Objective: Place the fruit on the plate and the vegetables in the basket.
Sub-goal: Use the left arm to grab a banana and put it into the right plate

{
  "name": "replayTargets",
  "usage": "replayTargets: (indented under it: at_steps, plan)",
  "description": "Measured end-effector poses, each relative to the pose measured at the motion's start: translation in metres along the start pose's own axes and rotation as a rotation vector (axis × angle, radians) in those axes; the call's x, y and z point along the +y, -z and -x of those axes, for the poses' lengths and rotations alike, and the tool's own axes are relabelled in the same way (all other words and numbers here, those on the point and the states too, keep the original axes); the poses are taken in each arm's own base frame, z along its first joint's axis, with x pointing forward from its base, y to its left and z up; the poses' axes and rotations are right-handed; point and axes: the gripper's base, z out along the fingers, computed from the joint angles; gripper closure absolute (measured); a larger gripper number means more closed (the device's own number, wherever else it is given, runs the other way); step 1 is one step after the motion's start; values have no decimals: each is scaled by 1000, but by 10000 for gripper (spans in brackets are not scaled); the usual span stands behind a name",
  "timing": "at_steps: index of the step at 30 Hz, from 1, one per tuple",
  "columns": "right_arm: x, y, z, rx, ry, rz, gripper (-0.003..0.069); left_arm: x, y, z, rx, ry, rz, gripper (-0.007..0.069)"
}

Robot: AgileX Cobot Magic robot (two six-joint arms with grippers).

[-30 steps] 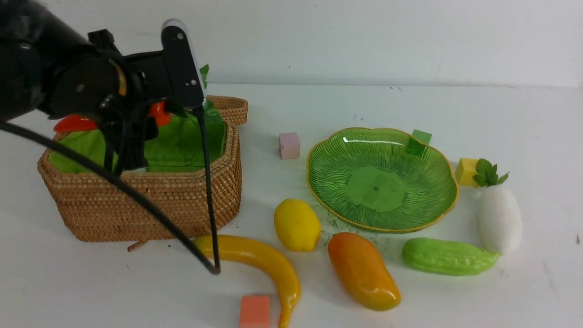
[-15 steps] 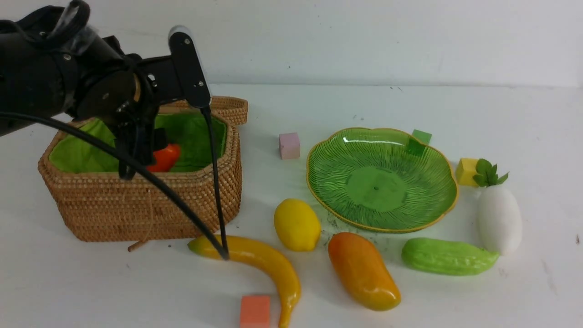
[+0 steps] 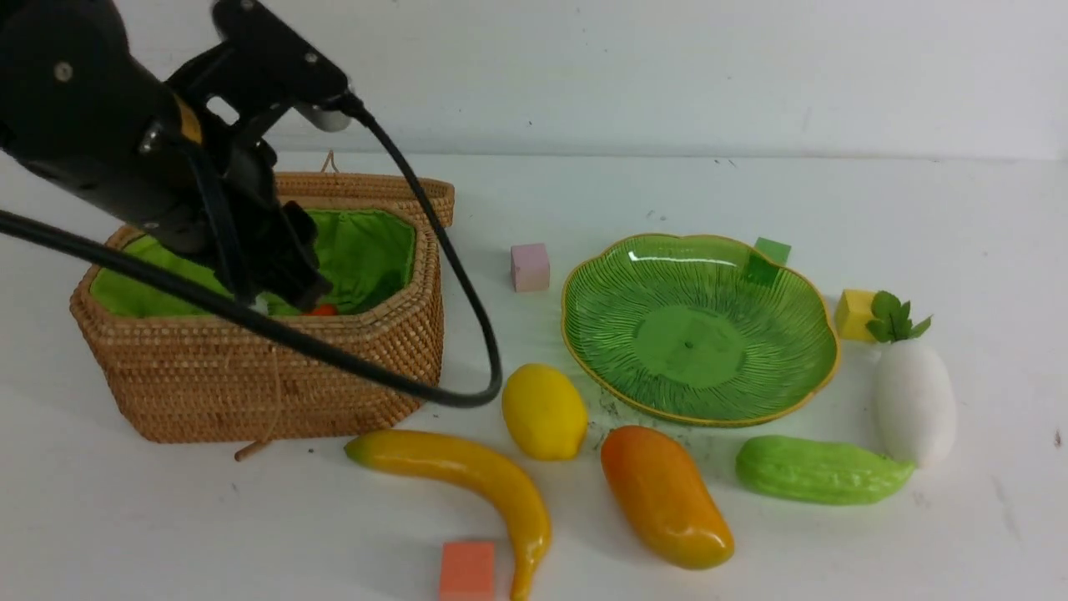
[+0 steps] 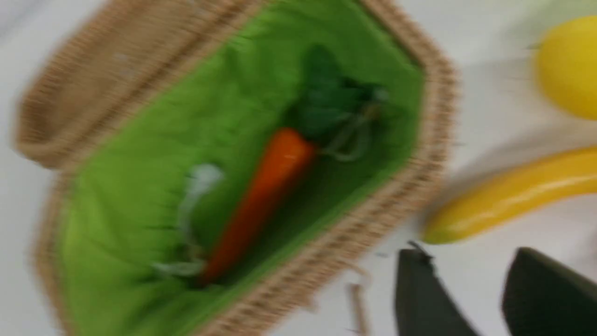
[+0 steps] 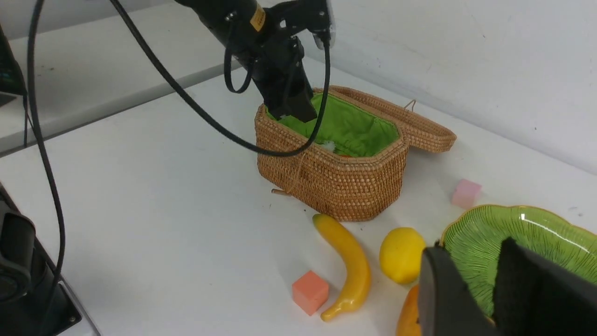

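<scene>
The orange-red toy carrot [image 4: 261, 196] lay inside the green-lined woven wicker basket [image 3: 275, 384]. Over the basket the left gripper [image 4: 468, 261] hung parted, empty; the right gripper [image 5: 485, 254], well apart from the basket, stood slightly parted, empty.

Carrot [image 3: 322, 310]: front view, only an orange sliver above the basket [image 3: 250, 376] wall, rest behind the left arm [image 3: 100, 142]; blurred in left wrist view. Mango [image 5: 407, 310]: right wrist view, largely behind the right tool [image 5: 471, 249], cut by the frame edge.
</scene>
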Motion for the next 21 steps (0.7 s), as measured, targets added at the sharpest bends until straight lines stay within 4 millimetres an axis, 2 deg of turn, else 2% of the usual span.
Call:
replayTargets:
  at_steps: [1, 2, 3, 4, 9, 14, 17, 21]
  plan:
    - [0, 0, 0, 0, 0, 0, 466, -3, 2, -1, 5, 17, -29, 442]
    - [0, 0, 0, 1, 1, -2, 465, -7, 5, -2, 13, 30, -76, 521]
    - [0, 0, 0, 1, 2, -3, 463, -11, 7, -2, 17, 32, -108, 563]
    - [0, 0, 0, 3, 3, -4, 461, -21, 12, -4, 32, 12, -193, 638]
    - [1, 0, -4, 47, -3, 15, 457, -59, 22, 0, 28, -171, -339, 638]
    - [3, 1, -13, 139, -46, 34, 457, -87, 24, 1, 56, -333, -355, 638]
    - [6, 3, -21, 236, -69, 57, 455, -103, 17, 0, 93, -457, -347, 638]
    - [7, 4, -24, 273, -84, 61, 455, -111, -2, 0, 134, -551, -351, 636]
